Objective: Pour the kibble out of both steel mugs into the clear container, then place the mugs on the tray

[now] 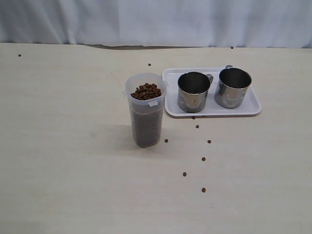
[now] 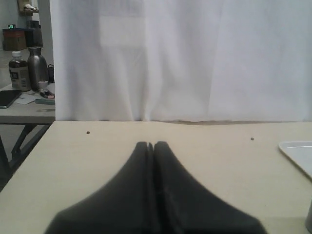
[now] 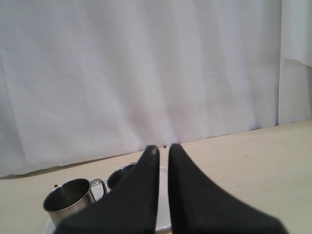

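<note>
The steel mugs (image 1: 193, 91) stand side by side on the tray (image 1: 254, 110), hard, shiny, likely slippery, so I would pinch a rim. My left pincer (image 2: 150, 145) is pressed together and my right pincer (image 3: 163, 148) is open just a crack, both holding nothing.

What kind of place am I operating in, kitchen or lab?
Probably a lab or test bay: a white curtain as backdrop, a plain beige table, and past the curtain's edge a cluttered desk with bottles.
</note>
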`<state>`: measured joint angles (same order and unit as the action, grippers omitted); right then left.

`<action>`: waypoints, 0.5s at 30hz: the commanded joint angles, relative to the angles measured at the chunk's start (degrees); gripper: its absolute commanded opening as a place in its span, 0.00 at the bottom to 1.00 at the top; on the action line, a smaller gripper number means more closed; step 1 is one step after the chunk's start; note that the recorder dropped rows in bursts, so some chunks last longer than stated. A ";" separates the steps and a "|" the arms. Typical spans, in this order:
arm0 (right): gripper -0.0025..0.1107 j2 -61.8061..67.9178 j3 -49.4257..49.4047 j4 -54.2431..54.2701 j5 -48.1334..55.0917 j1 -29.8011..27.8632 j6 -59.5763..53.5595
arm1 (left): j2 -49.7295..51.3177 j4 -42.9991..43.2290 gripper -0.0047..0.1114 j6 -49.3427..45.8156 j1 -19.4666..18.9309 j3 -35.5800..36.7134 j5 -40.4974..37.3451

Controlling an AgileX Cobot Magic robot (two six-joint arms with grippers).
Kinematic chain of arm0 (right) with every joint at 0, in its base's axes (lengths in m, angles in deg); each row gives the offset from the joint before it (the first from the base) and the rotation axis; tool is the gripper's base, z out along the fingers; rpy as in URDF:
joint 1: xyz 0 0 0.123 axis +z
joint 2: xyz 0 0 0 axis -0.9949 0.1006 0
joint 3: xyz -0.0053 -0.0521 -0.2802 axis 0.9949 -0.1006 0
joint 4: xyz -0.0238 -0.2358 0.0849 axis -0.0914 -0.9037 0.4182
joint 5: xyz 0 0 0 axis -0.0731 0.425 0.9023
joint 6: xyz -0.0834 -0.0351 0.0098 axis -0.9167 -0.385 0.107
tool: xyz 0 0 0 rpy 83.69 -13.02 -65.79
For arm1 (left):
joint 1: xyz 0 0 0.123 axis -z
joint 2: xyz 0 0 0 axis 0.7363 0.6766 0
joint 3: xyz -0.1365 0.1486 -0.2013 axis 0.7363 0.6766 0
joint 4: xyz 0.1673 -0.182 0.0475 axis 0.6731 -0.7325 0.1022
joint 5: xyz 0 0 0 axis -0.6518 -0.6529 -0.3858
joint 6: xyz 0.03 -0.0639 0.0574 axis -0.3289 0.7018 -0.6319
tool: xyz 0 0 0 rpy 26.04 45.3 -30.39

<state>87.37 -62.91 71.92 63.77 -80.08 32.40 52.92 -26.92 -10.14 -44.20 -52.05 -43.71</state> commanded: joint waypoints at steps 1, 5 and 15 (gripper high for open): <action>0.07 -0.17 -0.18 0.24 0.05 -0.31 0.05 | -0.20 -1.63 0.04 -0.99 0.08 0.21 0.34; 0.07 -0.17 -0.18 0.24 0.05 -0.31 0.05 | -0.20 -5.63 0.04 -0.99 0.08 0.21 -0.22; 0.07 -0.17 -0.18 0.24 0.05 -0.31 0.05 | -0.20 -1.99 0.04 -0.99 0.08 0.21 -0.46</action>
<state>87.37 -62.91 71.92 63.77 -80.08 32.40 52.92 -29.40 -10.95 -44.20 -52.05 -44.32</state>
